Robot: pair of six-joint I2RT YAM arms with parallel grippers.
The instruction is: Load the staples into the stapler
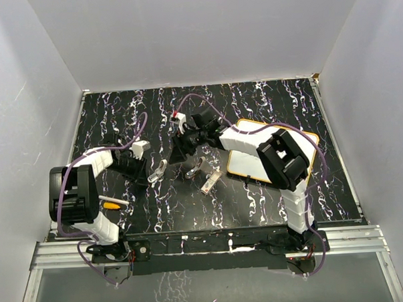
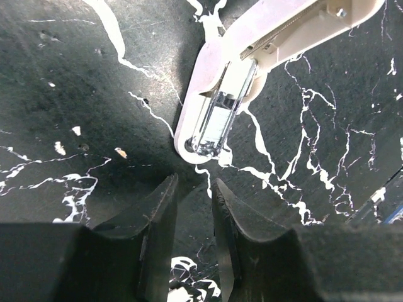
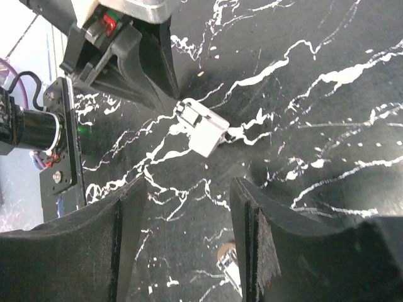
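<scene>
Top external showed the staples [image 1: 209,183] on the table [image 1: 270,201], near the opened stapler [image 2: 217,119] but apart from it. Left end effector [image 2: 194,182] was barely apart and empty, right end effector [image 3: 186,189] wide apart and empty. Best approach, probably: pinch the strip by its long sides, steady the stapler base, and slide the strip in along the magazine.

The pale stapler [image 2: 252,60] lies hinged open, metal channel exposed; the cream staples [image 1: 211,182] lie slanted, apart from it.

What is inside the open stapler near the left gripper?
A shiny metal channel shows inside the stapler. Its far end is covered by the top; whether it is loaded cannot be told.
</scene>
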